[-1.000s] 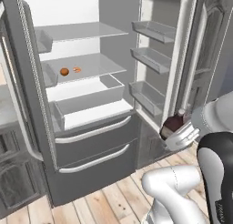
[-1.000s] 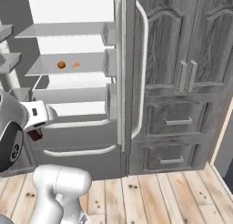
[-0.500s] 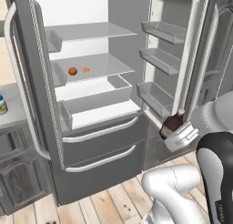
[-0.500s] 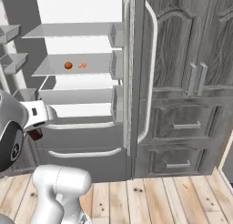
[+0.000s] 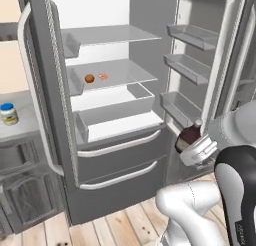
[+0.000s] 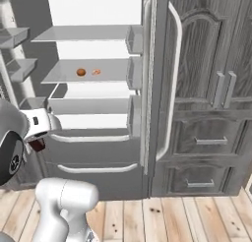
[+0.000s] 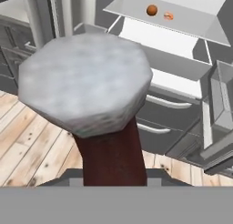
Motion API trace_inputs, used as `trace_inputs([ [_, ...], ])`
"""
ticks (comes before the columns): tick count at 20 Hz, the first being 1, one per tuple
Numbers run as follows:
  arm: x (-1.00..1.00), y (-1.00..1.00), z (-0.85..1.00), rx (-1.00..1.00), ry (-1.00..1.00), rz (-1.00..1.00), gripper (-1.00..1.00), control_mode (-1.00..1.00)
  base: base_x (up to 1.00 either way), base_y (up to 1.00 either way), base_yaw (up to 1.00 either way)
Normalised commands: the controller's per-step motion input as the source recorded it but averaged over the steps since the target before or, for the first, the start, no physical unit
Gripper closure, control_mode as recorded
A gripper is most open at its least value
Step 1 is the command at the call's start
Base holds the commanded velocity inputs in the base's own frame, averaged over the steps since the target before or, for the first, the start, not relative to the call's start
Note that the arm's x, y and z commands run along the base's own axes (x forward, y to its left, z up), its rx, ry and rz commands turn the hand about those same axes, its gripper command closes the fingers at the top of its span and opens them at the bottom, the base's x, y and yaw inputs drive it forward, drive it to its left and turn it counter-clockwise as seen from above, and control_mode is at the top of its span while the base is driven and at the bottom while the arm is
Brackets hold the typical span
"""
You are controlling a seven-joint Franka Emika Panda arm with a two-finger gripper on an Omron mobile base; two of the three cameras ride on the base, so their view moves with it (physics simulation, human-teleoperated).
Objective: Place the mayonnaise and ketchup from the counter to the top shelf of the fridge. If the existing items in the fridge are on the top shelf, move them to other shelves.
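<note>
The jaws are clamping a dark red ketchup bottle (image 7: 113, 157), whose grey octagonal cap (image 7: 86, 82) is crowding the hand view. In the left base view the gripper (image 5: 192, 149) is holding the bottle low, just outside the open fridge (image 5: 112, 115), beside the lowest bin of the right door (image 5: 205, 80). The top shelf (image 5: 112, 35) is lying bare with open room above it. One shelf down, an orange ball (image 5: 89, 78) and a smaller item (image 5: 103, 76) are sitting near the middle. The mayonnaise jar (image 5: 8, 113) is standing on the counter (image 5: 20, 127), left of the fridge's left door.
</note>
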Motion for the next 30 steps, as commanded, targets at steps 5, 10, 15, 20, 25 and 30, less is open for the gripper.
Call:
trace_inputs([
  [5,0.00,0.00,0.00,0.00,0.00,0.00,1.00,1.00,0.44,0.10,0.15],
  [10,0.00,0.00,0.00,0.00,0.00,0.00,1.00,1.00,0.48,0.04,0.15],
  [15,0.00,0.00,0.00,0.00,0.00,0.00,1.00,1.00,0.79,0.17,0.05],
  [20,0.00,0.00,0.00,0.00,0.00,0.00,1.00,1.00,0.90,0.22,0.01],
  [25,0.00,0.00,0.00,0.00,0.00,0.00,1.00,1.00,0.71,0.14,0.00],
  [30,0.39,0.01,0.97,0.00,0.00,0.00,1.00,-1.00,0.00,0.00,0.00],
])
